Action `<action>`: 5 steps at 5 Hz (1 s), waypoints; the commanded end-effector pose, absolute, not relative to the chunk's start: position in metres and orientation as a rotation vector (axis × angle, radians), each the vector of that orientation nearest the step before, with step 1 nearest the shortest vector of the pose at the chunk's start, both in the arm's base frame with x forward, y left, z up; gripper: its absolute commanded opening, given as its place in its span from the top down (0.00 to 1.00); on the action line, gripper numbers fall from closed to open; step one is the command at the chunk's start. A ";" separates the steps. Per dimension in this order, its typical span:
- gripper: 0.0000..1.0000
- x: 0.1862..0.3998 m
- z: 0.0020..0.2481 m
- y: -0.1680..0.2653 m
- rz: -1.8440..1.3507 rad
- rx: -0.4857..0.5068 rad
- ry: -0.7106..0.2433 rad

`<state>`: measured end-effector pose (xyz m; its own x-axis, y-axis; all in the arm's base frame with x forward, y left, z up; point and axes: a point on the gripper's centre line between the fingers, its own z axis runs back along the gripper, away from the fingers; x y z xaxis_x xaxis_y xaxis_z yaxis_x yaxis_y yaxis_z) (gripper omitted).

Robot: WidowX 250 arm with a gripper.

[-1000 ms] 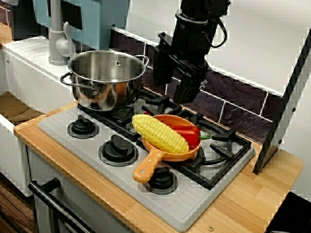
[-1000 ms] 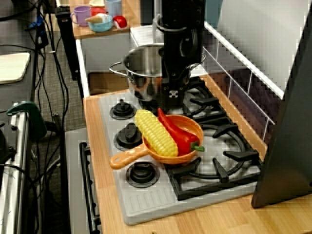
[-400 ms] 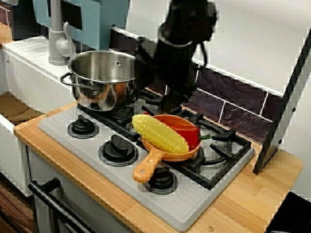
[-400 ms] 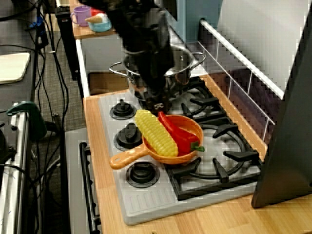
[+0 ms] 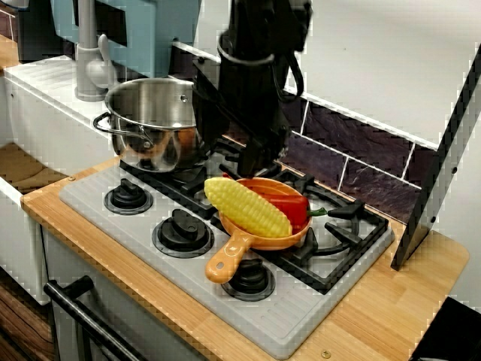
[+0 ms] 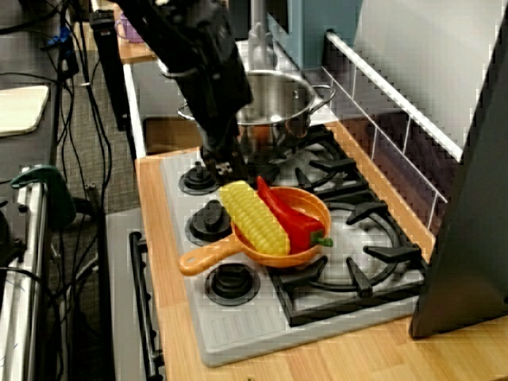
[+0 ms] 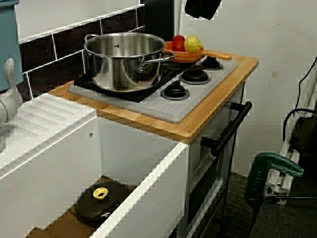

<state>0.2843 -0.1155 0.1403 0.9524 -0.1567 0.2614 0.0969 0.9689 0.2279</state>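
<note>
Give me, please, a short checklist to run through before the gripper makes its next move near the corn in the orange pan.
1. Are the gripper fingers open: ok, they are wide open.
2. Is the gripper apart from the corn cob: ok, it hovers well above the cob.
3. Is the corn cob uncovered: ok, it lies on top in the orange pan.
4. Is the corn cob free of neighbours: not ok, the red pepper lies against it.
5. Is the arm clear of the steel pot: cannot tell, they overlap.
6. Is the pan seated on the burner grate: ok.
</note>
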 end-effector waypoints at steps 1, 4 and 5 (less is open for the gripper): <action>0.00 0.269 0.161 -0.120 -0.200 0.131 -0.441; 0.00 0.267 0.116 -0.132 -0.249 0.198 -0.502; 0.00 0.268 0.100 -0.144 -0.248 0.179 -0.433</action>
<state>0.2653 -0.1349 0.0877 0.8945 -0.2741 0.3532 0.1956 0.9503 0.2421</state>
